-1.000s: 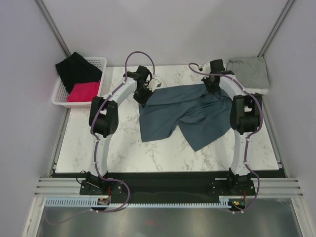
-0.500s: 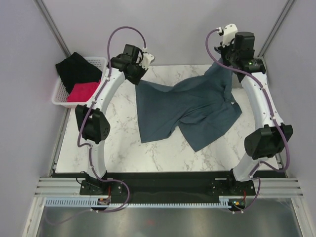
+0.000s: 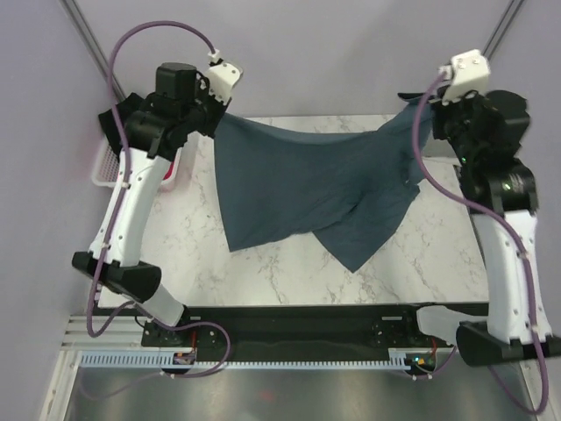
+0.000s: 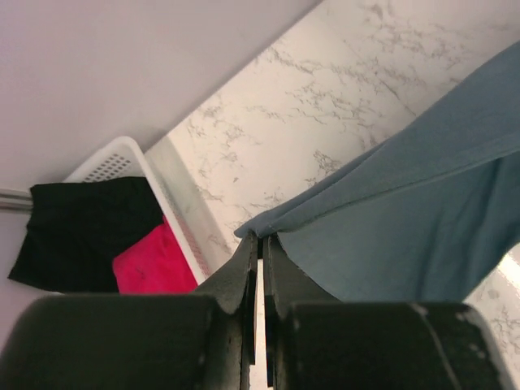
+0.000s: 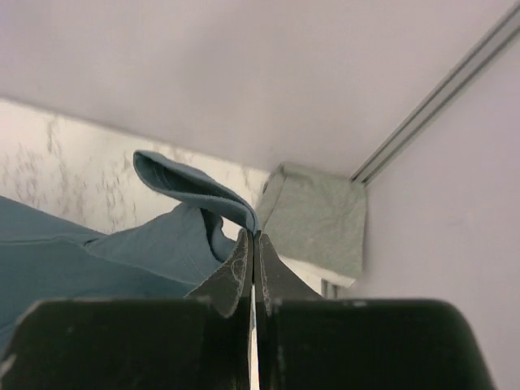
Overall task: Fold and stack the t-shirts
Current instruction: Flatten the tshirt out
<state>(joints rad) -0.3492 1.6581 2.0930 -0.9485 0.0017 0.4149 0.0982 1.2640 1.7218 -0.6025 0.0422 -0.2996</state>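
The dark slate-blue t-shirt [image 3: 307, 189] hangs stretched between both raised arms, its lower part still draped on the marble table [image 3: 421, 254]. My left gripper [image 3: 213, 112] is shut on its left top corner; in the left wrist view [image 4: 260, 240] the cloth [image 4: 406, 211] runs off to the right. My right gripper [image 3: 431, 107] is shut on its right top corner; in the right wrist view [image 5: 254, 236] a fold of cloth [image 5: 187, 187] loops over the tips. The light grey t-shirt [image 5: 317, 215] lies folded at the back right corner, hidden behind the right arm in the top view.
A white basket [image 4: 122, 158] at the back left holds black cloth [image 4: 81, 227] and pink cloth [image 4: 154, 264]; the left arm covers most of it from above. Walls close in at the back and both sides.
Both arms have risen and swung outward, lifting the blue t-shirt's top edge off the table and pulling it taut between them. The right arm now hides the grey t-shirt from above.
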